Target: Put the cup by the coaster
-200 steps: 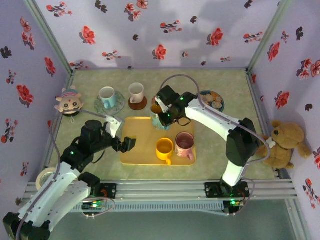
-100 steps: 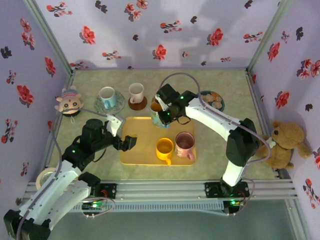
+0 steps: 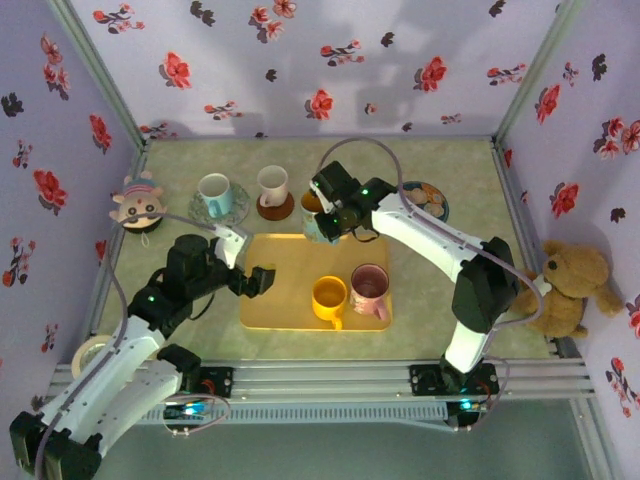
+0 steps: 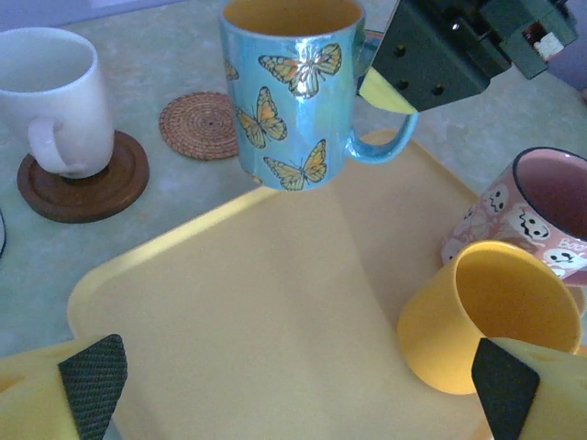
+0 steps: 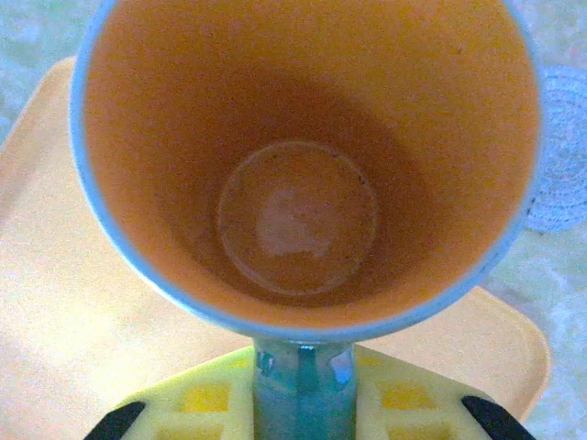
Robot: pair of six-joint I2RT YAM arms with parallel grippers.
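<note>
Cup (image 3: 318, 224) first: from the top camera you see this blue butterfly mug at the far edge of the yellow tray (image 3: 285, 305). The right gripper (image 3: 335, 216) carries it, reaching in from the right. Your left gripper (image 3: 262, 281) hovers over the tray's near-left part with its jaws spread wide and empty, out of the carrying path.

From the left wrist camera, the cup hangs upright and its base looks just clear of the tray rim. The right jaws pinch only its handle, which leaves the base free to set down. The woven coaster (image 4: 200, 126) lies bare just behind it, near a white mug (image 4: 55, 96) on a dark wooden coaster (image 4: 92, 183). A yellow mug (image 4: 486, 316) and a pink mug (image 4: 532, 215) stay on the tray.

From the right wrist camera you look into the empty orange interior, with the handle clamped between the pads (image 5: 197, 403). The woven coaster shows at the right edge, so I judge a short carry remains.
</note>
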